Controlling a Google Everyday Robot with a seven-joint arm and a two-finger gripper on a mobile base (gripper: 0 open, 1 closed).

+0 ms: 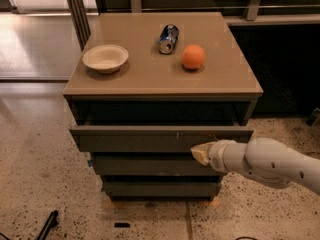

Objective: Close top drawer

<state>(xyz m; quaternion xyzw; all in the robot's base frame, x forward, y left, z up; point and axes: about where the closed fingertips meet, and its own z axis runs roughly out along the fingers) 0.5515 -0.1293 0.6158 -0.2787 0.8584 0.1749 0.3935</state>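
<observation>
The top drawer [140,138] of the grey-brown cabinet stands slightly open, its wide flat front sticking out a little past the two narrower fronts below. Small pale scratch marks show right of its centre. My gripper [201,154] comes in from the right on a white arm, and its pale tip rests against the lower right part of the drawer front.
On the cabinet top [150,79] lie a white bowl [105,58], a tipped blue can [168,38] and an orange [193,57]. Speckled floor surrounds the cabinet. A dark shelf unit stands to the right, a glass partition at back left.
</observation>
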